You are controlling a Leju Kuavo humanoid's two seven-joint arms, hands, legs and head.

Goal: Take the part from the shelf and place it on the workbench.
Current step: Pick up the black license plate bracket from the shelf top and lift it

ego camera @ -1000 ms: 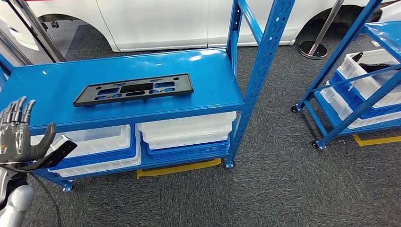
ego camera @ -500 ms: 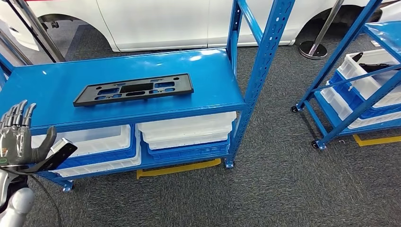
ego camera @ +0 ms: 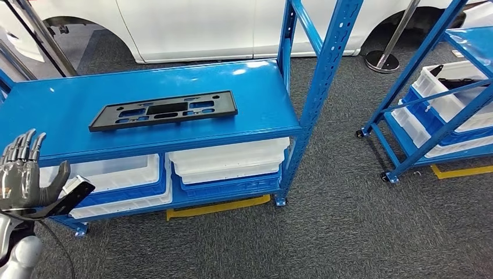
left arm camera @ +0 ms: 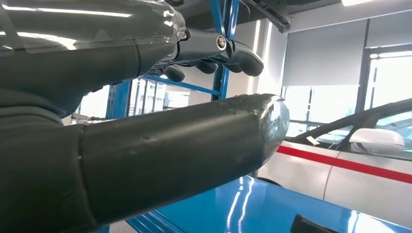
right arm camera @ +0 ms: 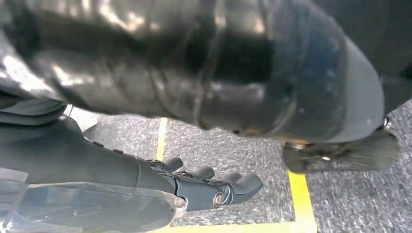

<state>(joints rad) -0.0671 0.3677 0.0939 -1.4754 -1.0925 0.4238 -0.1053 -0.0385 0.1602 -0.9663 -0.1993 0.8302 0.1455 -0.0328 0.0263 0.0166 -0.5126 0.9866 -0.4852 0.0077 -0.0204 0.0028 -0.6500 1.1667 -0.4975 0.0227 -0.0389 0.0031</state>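
Black flat perforated part (ego camera: 164,110) lies on the blue shelf (ego camera: 256,87) ahead-right of the empty, spread-fingered left hand (ego camera: 22,177), seemingly poised to reach; right hand (right arm camera: 214,187) hangs empty, fingers loosely extended.

Head view looks down on the blue shelf (ego camera: 145,110) (shared with the close left wrist view).

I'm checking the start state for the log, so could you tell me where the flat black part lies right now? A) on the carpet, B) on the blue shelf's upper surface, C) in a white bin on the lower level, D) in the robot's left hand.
B: the flat black part lies flat on the blue shelf, apart from the empty left hand.
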